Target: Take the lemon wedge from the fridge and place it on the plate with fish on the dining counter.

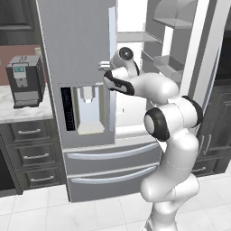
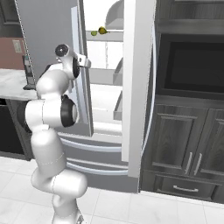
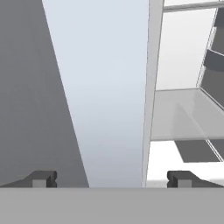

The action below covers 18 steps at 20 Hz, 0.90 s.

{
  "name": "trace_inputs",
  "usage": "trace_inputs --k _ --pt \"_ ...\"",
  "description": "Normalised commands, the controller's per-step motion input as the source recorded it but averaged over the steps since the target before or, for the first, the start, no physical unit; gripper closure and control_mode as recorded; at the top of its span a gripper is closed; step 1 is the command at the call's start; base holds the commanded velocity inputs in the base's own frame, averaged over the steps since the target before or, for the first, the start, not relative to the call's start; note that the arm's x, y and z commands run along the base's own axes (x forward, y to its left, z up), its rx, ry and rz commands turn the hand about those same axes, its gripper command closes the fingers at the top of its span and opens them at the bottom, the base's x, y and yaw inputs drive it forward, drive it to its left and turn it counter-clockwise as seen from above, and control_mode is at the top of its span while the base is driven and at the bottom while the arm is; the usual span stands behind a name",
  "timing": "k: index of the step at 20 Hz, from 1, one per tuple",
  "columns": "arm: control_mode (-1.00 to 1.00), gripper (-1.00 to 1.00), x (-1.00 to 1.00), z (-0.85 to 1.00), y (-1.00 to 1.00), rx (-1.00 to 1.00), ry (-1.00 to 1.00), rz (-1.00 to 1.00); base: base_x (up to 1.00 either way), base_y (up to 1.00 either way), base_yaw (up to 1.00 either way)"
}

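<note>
Currently the fridge (image 1: pixel 81 54) stands with its right door swung open and its left door, the one with the water dispenser panel (image 1: pixel 83 108), shut. The gripper (image 3: pixel 112 178) is spread wide with nothing between its fingertips (image 3: pixel 43 178), raised at the inner edge of the left door, next to the door's vertical handle (image 1: pixel 111 67). In the hand view the door edge runs between the two tips, with a white shelf (image 3: pixel 183 113) of the interior on the right.

The lemon wedge (image 2: pixel 93 33) sits on an upper shelf inside the fridge, just beside a small round yellow-and-dark fruit (image 2: pixel 103 30), well above the gripper.

A coffee machine (image 1: pixel 25 80) stands on the marble counter (image 1: pixel 18 113) left of the fridge.
</note>
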Motion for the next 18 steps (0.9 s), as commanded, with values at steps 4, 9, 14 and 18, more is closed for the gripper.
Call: trace_inputs --k 4,9,14,18 --pt "-1.0 -1.0 0.42 -0.16 0.0 0.0 0.0 0.0 0.0 0.0 0.0" --pt "-1.0 -1.0 0.42 -0.12 0.0 0.0 0.0 0.0 0.0 0.0 0.0" --pt "-1.0 1.0 0.2 -0.01 0.0 0.0 0.0 0.0 0.0 0.0 0.0" --pt "-1.0 1.0 0.0 0.0 0.0 0.0 0.0 0.0 0.0 0.0 0.0"
